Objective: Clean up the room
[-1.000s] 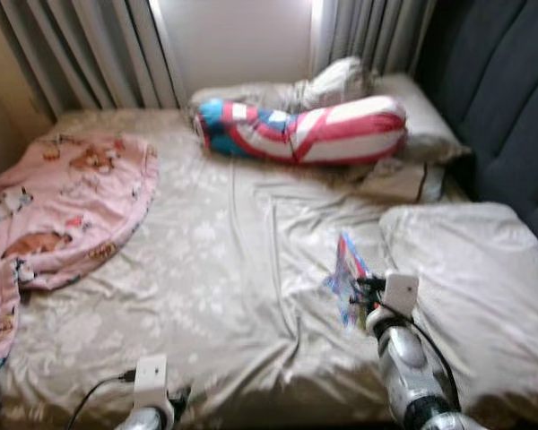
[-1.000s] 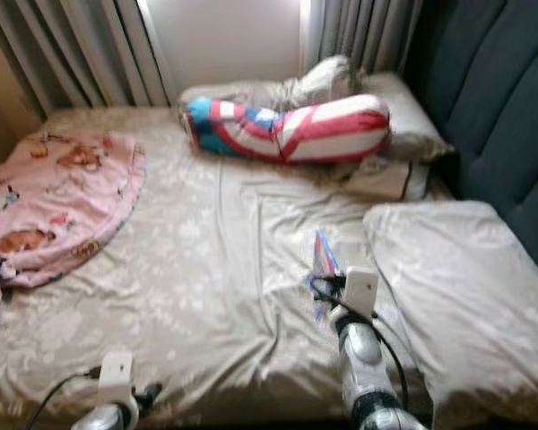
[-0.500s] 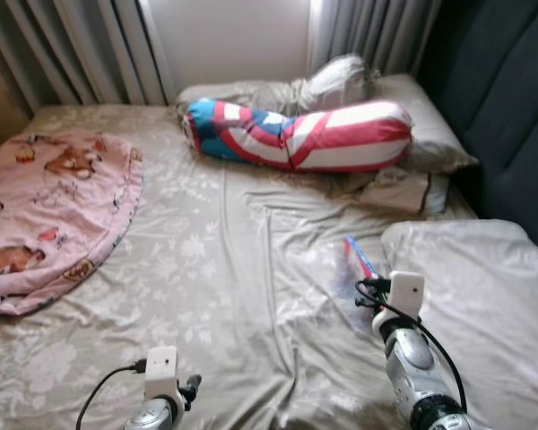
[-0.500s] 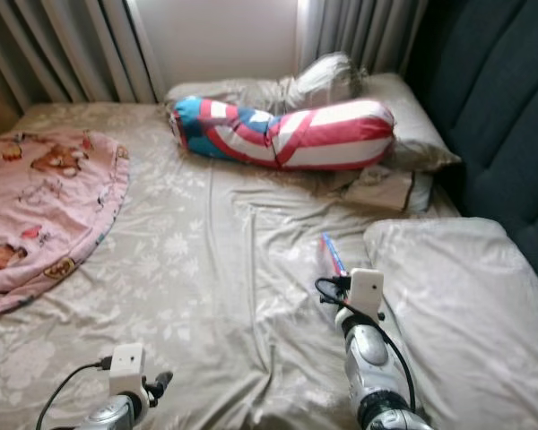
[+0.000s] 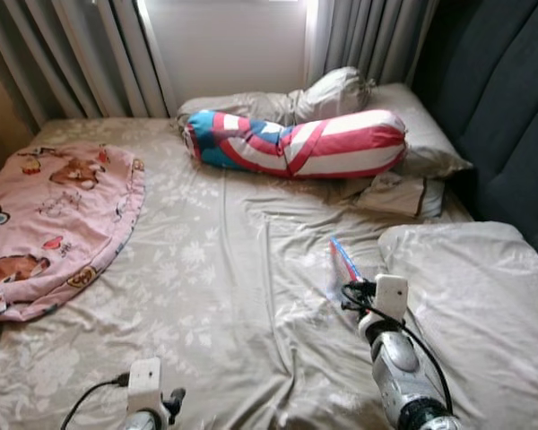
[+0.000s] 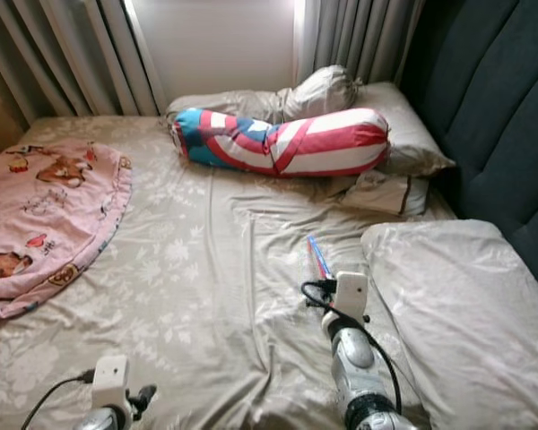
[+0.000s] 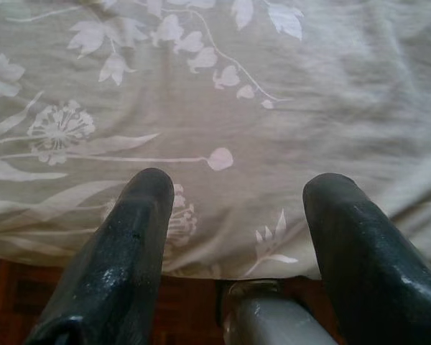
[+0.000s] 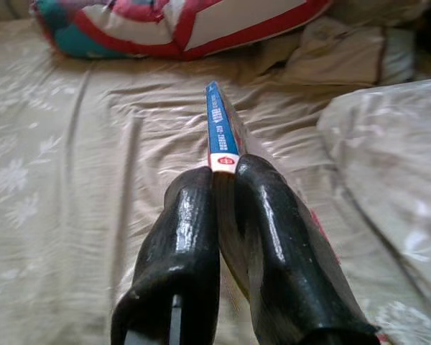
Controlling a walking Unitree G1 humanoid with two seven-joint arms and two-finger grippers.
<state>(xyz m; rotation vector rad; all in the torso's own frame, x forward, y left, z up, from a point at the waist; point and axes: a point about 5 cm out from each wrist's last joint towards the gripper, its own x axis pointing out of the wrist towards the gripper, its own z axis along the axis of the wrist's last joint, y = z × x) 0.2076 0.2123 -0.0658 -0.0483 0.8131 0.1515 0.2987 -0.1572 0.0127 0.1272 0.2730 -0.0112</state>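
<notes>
1. The right gripper point(image 8: 226, 176) has its two black fingers pressed together on the near end of a thin blue-edged book, clamping it edge-up above the bed sheet point(image 5: 224, 269).
2. In the head views the book sits just ahead of the right wrist, over the sheet beside a large beige pillow point(image 5: 484, 296) on the robot's right.
3. The left gripper point(image 7: 233, 215) hangs low at the near edge of the bed, its fingers spread wide apart and holding nothing — the floral sheet lies just beyond them.
4. A long red, white and blue bolster point(image 5: 296, 143) lies along the far side of the bed, resting against grey-beige pillows point(image 5: 412, 134) in front of the curtains point(image 5: 81, 54).
5. A pink cartoon-print blanket point(image 5: 54, 215) covers the bed's left side, well apart from the book.
6. A dark padded headboard point(image 5: 502, 116) stands along the right — beside the pillows.
</notes>
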